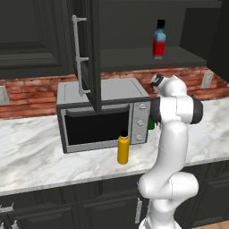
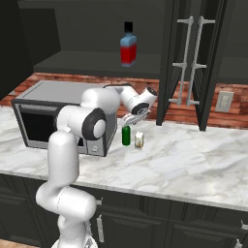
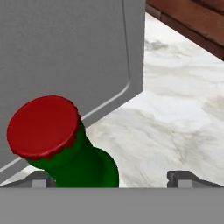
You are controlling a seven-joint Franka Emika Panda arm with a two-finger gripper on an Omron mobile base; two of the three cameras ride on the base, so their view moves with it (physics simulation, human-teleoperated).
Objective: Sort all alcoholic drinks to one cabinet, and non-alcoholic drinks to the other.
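Four drink containers show across the views. In the right base view the green bottle point(image 2: 126, 136) stands upright on the marble counter point(image 2: 184, 160), just beside the right end of the microwave point(image 2: 48, 114), and the small pale cream container point(image 2: 139, 140) stands close at its 3 o'clock. The gripper point(image 2: 130, 119) hangs right above the green bottle's top, at its 12 o'clock. In the hand view the bottle's red cap point(image 3: 43, 127) sits at 9 o'clock of the picture, with the green neck below it, and the two finger tips point(image 3: 181, 177) stand wide apart at the bottom edge, nothing clamped between them; the cap lies near the left tip rather than midway between the two. The blue-and-red bottle point(image 2: 128, 44) stands upright on the open cabinet shelf point(image 2: 82, 63) above the microwave, at 12 o'clock from the green bottle. In the left base view the yellow-orange bottle point(image 1: 123, 148) stands upright on the counter in front of the right end of the microwave's door, at 7 o'clock from the control panel.
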